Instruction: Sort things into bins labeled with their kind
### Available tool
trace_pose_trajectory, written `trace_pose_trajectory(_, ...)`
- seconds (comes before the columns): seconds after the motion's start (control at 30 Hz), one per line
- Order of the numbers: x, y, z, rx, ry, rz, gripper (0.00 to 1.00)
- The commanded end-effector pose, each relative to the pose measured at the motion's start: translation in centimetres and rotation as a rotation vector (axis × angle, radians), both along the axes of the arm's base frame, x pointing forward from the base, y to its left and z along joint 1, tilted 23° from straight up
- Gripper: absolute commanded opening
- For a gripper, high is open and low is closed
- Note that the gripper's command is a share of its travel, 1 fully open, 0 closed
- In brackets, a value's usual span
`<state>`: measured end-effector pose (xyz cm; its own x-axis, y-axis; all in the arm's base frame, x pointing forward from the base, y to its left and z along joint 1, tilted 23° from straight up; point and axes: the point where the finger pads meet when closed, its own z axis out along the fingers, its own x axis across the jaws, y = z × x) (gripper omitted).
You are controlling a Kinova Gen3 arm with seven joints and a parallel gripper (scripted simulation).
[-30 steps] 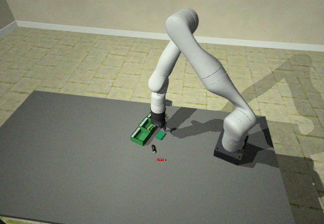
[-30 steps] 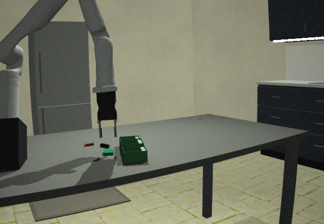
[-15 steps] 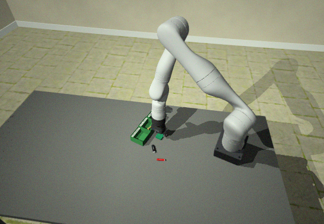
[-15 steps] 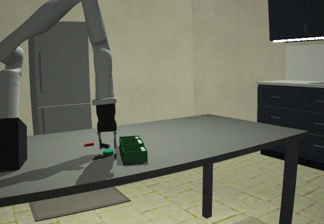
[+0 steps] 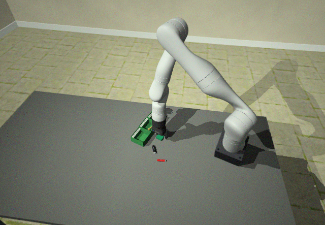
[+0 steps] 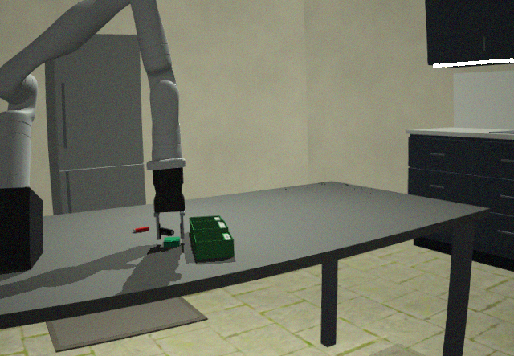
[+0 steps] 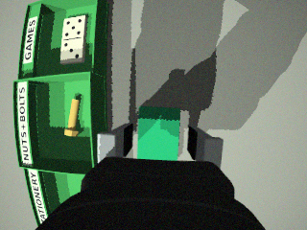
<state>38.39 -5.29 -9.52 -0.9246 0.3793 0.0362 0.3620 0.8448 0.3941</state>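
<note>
A small green block (image 7: 159, 133) lies on the table beside the green bins; it also shows in the top and exterior views (image 5: 159, 137) (image 6: 171, 242). My gripper (image 7: 160, 137) is open, low over the block, one finger on each side; it also shows in the exterior view (image 6: 169, 235). Three joined green bins (image 5: 142, 132) (image 6: 210, 237) stand left of it. The GAMES bin (image 7: 67, 34) holds a domino. The NUTS+BOLTS bin (image 7: 60, 122) holds a yellow bolt (image 7: 73, 117). The STATIONERY bin (image 7: 48, 195) is mostly hidden. A black cylinder (image 5: 154, 149) and a red stick (image 5: 161, 160) lie on the table.
The arm's base (image 5: 230, 153) stands at the table's right side. The bin wall stands close to my left finger.
</note>
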Motion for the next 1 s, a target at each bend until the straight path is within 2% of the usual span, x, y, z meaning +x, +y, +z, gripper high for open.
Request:
trace_pose_trajectory(0.0, 0.1, -0.1, 0.0, -0.001, -0.001, -0.002, 1.0)
trace_pose_trajectory(0.37, 0.2, 0.3, -1.1, -0.001, -0.001, -0.002, 1.0)
trace_pose_trajectory(0.83, 0.3, 0.3, -1.1, -0.001, -0.001, -0.002, 1.0)
trace_pose_trajectory(0.87, 0.3, 0.3, -1.1, -0.001, -0.001, -0.002, 0.7)
trace_pose_trajectory(0.97, 0.3, 0.3, -1.1, -0.001, -0.001, -0.002, 0.7)
